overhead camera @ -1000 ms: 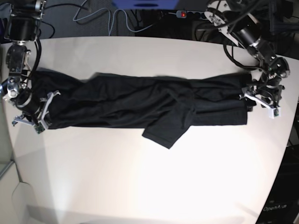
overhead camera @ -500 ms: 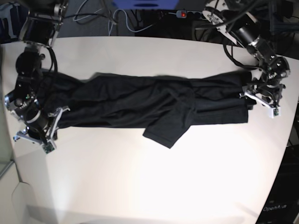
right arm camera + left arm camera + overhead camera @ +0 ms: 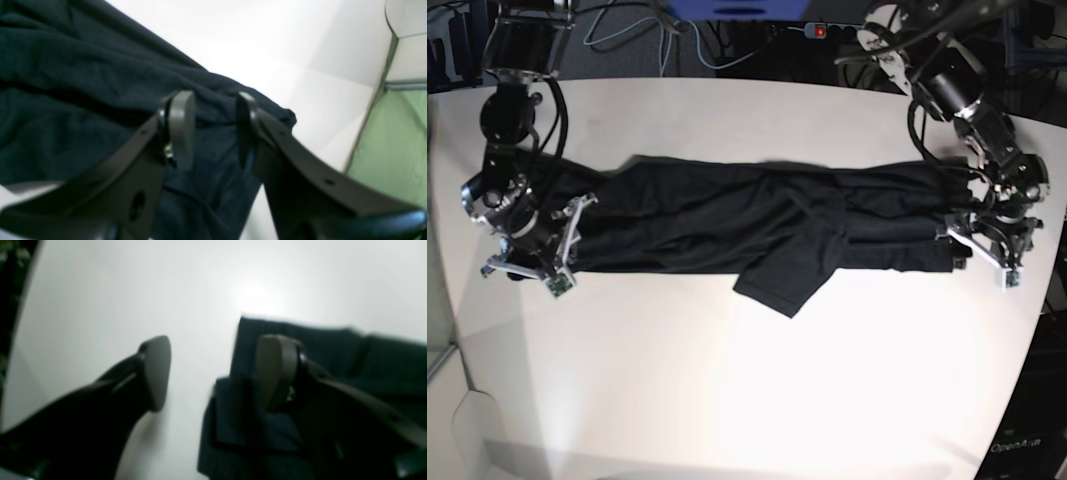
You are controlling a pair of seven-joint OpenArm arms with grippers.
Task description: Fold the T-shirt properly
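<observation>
The black T-shirt (image 3: 727, 215) lies as a long, wrinkled band across the white table (image 3: 727, 390), with one flap (image 3: 787, 285) sticking out toward the front. My right gripper (image 3: 535, 255) is at the shirt's left end. In the right wrist view its jaws (image 3: 213, 130) stand apart just above the dark fabric (image 3: 66, 83), with nothing pinched between them. My left gripper (image 3: 979, 250) is at the shirt's right end. In the left wrist view it (image 3: 213, 373) is open. One finger (image 3: 155, 373) is over bare table and the other over the shirt's edge (image 3: 333, 350).
A power strip (image 3: 819, 31) with a red light and loose cables lie beyond the table's far edge. The table's corner and a green floor (image 3: 400, 140) show close beside my right gripper. The table's curved right edge runs just past my left gripper.
My right gripper has opened and moved rightward at the shirt's left end. My left gripper has shifted slightly toward the front and stays open.
</observation>
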